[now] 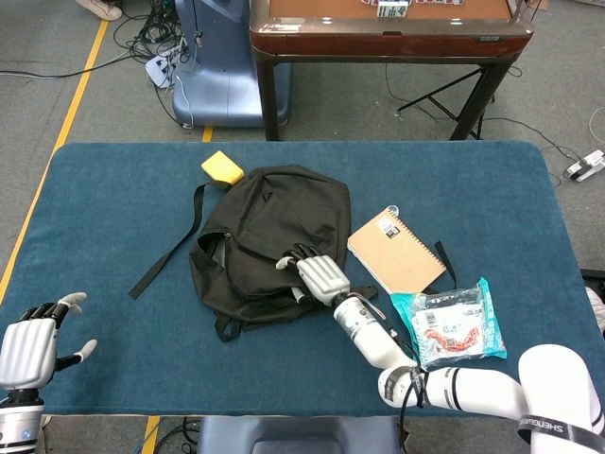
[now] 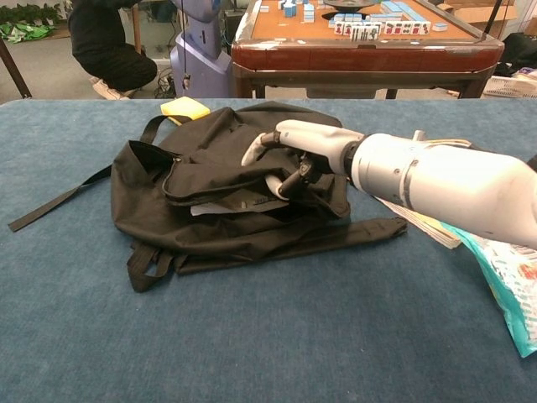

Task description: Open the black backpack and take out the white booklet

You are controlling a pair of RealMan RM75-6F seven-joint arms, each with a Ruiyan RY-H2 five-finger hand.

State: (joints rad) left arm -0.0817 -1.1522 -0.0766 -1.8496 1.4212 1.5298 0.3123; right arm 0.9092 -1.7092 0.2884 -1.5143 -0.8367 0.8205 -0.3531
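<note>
While hooked by the curled fingers of the right hand (image 2: 309, 155) into the upper lip of the soft black fabric backpack (image 2: 210, 138), gripping that flap and holding it raised, could easily slip off the limp cloth and let the mouth fall shut, or drag the whole unpinned bag across the blue worktop (image 1: 113, 189) instead of widening the gap. Just below those fingertips, inside the mouth: a pale flat sheet (image 2: 231, 206), likely the white booklet, mostly hidden by fabric. Well away to the left of the bag, left hand (image 1: 28, 345) spread and empty, steadying nothing.
</note>
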